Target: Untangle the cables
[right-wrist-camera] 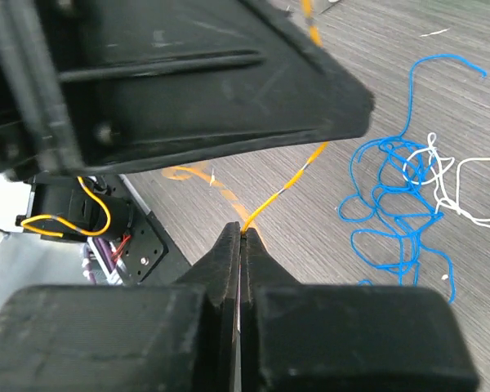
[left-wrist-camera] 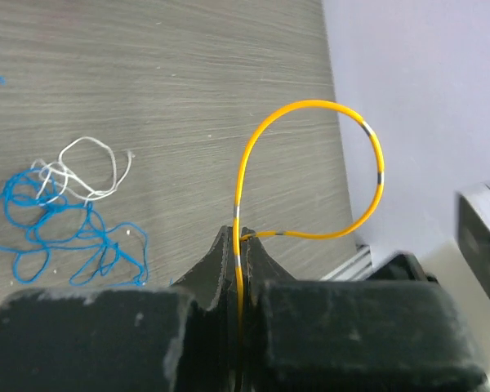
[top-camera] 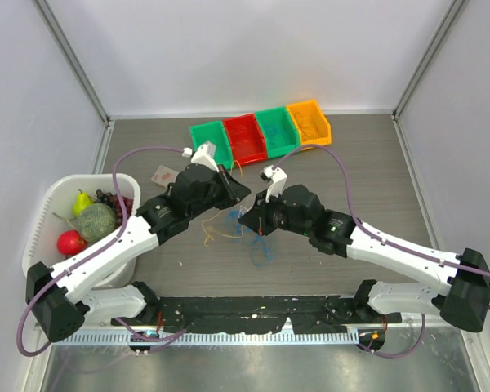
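Note:
My left gripper (left-wrist-camera: 240, 237) is shut on the orange-yellow cable (left-wrist-camera: 310, 103), which arcs up in a round loop from its fingertips. The right gripper (right-wrist-camera: 242, 233) is shut on the same orange-yellow cable (right-wrist-camera: 282, 192), a short way above the table. In the top view both grippers, left (top-camera: 243, 192) and right (top-camera: 247, 219), meet tip to tip at mid-table. The blue cable (right-wrist-camera: 392, 204) lies in a tangled heap on the wood, with the whitish cable (right-wrist-camera: 457, 188) overlapping its edge. The left wrist view shows the blue cable (left-wrist-camera: 57, 229) and the whitish cable (left-wrist-camera: 90, 163) touching.
Green (top-camera: 209, 140), red (top-camera: 243, 135), green (top-camera: 276, 131) and orange (top-camera: 309, 122) bins line the back. A white basket (top-camera: 39, 229) of fruit stands at the left. A small card (top-camera: 163, 174) lies near the left arm. The left arm's body (right-wrist-camera: 188, 82) is to the left of the right gripper.

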You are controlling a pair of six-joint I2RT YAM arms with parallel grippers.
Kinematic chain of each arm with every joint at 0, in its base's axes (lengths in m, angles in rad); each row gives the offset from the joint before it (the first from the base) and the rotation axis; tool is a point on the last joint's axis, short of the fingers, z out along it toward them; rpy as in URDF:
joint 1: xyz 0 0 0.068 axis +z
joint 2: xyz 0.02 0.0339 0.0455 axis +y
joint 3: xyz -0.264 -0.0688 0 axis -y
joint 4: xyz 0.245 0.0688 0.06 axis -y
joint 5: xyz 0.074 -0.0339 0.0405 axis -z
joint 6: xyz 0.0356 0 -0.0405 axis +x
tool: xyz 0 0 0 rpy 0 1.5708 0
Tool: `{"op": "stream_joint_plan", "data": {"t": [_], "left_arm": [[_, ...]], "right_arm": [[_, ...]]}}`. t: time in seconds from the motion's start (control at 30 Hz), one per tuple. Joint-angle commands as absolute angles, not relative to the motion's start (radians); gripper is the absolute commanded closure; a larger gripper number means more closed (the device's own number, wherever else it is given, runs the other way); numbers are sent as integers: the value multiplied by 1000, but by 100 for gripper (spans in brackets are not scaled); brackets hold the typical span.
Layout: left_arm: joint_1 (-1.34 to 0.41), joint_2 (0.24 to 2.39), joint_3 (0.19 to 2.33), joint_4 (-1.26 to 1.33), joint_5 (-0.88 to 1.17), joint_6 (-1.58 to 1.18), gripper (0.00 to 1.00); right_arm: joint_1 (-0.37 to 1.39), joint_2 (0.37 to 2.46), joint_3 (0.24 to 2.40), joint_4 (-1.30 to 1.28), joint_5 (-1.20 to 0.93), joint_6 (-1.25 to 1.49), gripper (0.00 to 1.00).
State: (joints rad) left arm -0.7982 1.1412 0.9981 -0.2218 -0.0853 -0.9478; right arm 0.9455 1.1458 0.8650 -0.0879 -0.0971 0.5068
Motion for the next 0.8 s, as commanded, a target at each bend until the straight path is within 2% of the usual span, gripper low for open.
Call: {"op": "stream_joint_plan", "data": {"t": [0.0, 0.17, 0.23, 0.33, 0.37, 0.43, 0.67, 0.77], "left_arm": [[-798, 1183, 1104, -366, -228, -1068, 100], [-798, 1163, 1066, -358, -281, -1100, 100], [-798, 1147, 1049, -353, -307, -1117, 100], [-798, 1138, 1048, -362, -330, -1124, 100], [-798, 1138, 1051, -368, -337, -1126, 100], [-799, 1137, 1057, -376, -345, -1123, 100], [-798, 1131, 1049, -374, -337, -1157, 100], [-798, 1124, 1039, -362, -331, -1167, 100]], "right_arm": [[1011, 1121, 908, -17, 103, 508, 99], [1012, 1098, 853, 90, 15, 506, 98], [1012, 1106, 839, 133, -69, 508, 89], [1015, 1111, 831, 193, -126, 511, 71], [1015, 1114, 827, 213, -139, 512, 61], [1020, 1130, 825, 258, -161, 509, 52], [1045, 1215, 885, 282, -161, 468, 47], [1051, 1201, 897, 200, -111, 419, 47]]}}
